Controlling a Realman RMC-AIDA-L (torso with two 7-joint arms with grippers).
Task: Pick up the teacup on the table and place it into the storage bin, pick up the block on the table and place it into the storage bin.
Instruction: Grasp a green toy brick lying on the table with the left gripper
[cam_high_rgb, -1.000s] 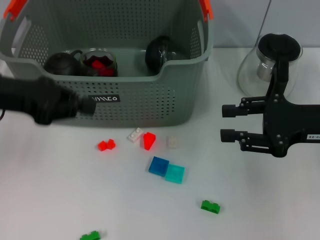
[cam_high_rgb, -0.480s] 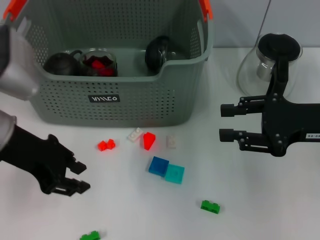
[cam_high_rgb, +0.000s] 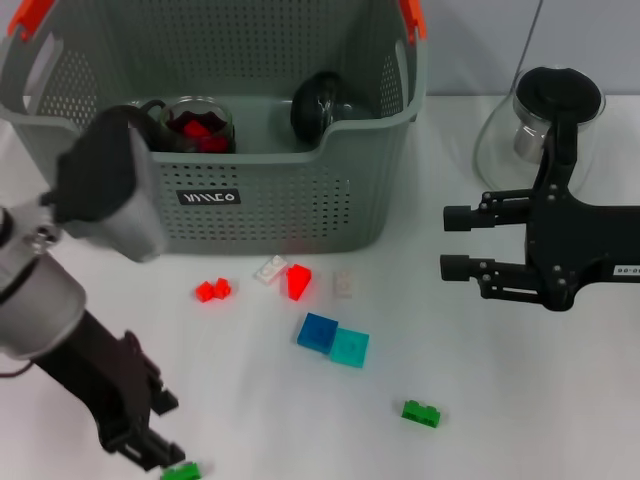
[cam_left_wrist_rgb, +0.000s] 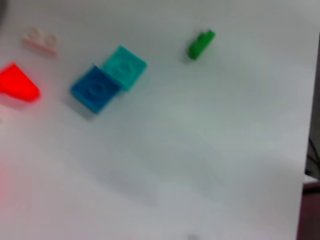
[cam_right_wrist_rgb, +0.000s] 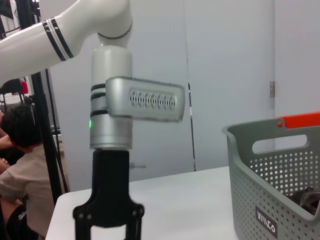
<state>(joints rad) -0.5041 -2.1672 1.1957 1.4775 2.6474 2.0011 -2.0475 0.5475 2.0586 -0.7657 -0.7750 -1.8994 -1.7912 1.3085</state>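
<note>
The grey storage bin (cam_high_rgb: 300, 200) stands at the back of the table and also shows in the right wrist view (cam_right_wrist_rgb: 270, 200). Inside it lie a dark teacup (cam_high_rgb: 320, 100) partly hidden by my left arm, a glass cup with a red block in it (cam_high_rgb: 197, 122) and another dark vessel (cam_high_rgb: 150, 108). No teacup shows on the table. My left gripper (cam_high_rgb: 165, 432) (cam_right_wrist_rgb: 109, 232) is open and empty, low over the front left, just above a green block (cam_high_rgb: 182, 470). My right gripper (cam_high_rgb: 455, 245) hangs open and empty at the right.
Loose blocks lie in front of the bin: red (cam_high_rgb: 212, 290), white (cam_high_rgb: 269, 270), a red wedge (cam_high_rgb: 297, 282) (cam_left_wrist_rgb: 17, 85), pale (cam_high_rgb: 344, 284), blue (cam_high_rgb: 317, 332) (cam_left_wrist_rgb: 95, 89), teal (cam_high_rgb: 350, 347) (cam_left_wrist_rgb: 125, 67), green (cam_high_rgb: 421, 412) (cam_left_wrist_rgb: 201, 44). A glass teapot (cam_high_rgb: 545, 120) stands back right.
My left arm has swung from in front of the bin down to the table's front left, ending by the green block. The right arm has not moved.
</note>
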